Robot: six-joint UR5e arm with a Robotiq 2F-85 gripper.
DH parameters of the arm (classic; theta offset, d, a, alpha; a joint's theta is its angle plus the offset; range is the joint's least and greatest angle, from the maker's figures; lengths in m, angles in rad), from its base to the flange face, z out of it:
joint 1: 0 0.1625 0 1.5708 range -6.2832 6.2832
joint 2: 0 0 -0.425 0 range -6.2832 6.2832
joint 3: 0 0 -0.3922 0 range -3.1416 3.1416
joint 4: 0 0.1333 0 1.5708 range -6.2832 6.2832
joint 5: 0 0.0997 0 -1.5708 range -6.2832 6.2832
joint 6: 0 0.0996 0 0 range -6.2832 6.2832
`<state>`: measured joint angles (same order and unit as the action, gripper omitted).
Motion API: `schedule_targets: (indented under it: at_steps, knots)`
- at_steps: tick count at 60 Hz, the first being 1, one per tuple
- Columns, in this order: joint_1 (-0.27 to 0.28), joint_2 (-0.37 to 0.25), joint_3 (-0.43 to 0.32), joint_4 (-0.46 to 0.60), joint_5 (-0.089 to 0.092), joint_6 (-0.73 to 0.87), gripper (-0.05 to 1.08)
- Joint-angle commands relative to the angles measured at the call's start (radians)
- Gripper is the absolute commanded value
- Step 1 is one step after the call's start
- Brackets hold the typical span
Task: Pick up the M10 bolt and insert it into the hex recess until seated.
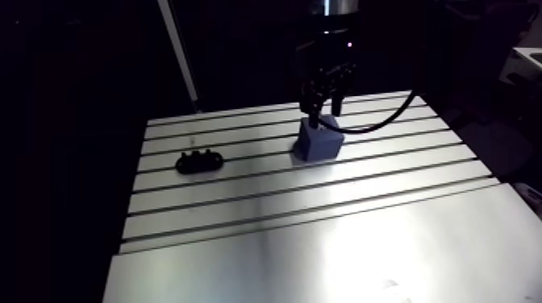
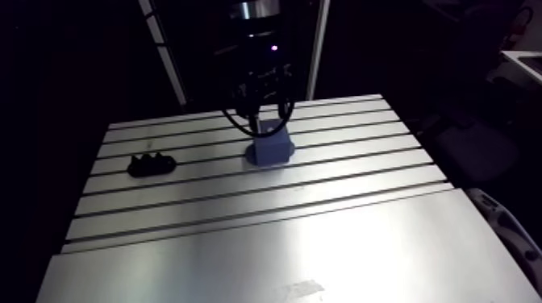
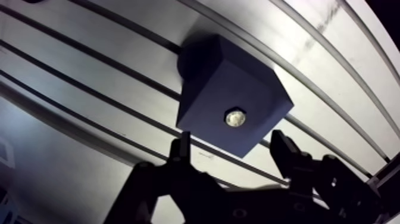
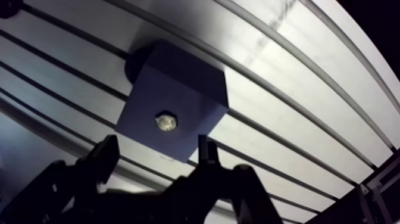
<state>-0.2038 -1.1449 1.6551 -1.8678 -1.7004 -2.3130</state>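
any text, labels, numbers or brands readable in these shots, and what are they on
No text can be read in any view.
block: no label or number shows.
bolt head: any stamp is too small to read.
table: a faint mark by the block, too small to read.
black part: too dark to tell.

Robotics lab (dim): slotted aluminium table (image 1: 323, 242).

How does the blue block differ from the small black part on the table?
The blue block is boxy and stands tall; the black part is low and elongated. The block sits under the claw; the black part lies off to one side. The block holds a metal hex head in its top; the black part shows none. Both rest on the slotted table.
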Motion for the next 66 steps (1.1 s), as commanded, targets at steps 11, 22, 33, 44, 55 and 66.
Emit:
schedule_targets:
  at_steps: [11,22,33,44,55,66]
  knots:
    - [0.001,-0.012,-0.007,-0.013,0.002,0.005,0.01]
    - [0.001,-0.066,-0.032,-0.015,0.036,0.057,0.01]
    - [-0.005,-0.093,-0.072,0.045,0.036,0.35,0.03]
    - [-0.013,-0.113,-0.06,0.06,0.07,0.594,0.6]
    - [-0.014,-0.114,-0.04,0.036,0.104,0.616,1.07]
    - [-0.014,-0.109,-0.03,0.006,0.11,0.583,1.08]
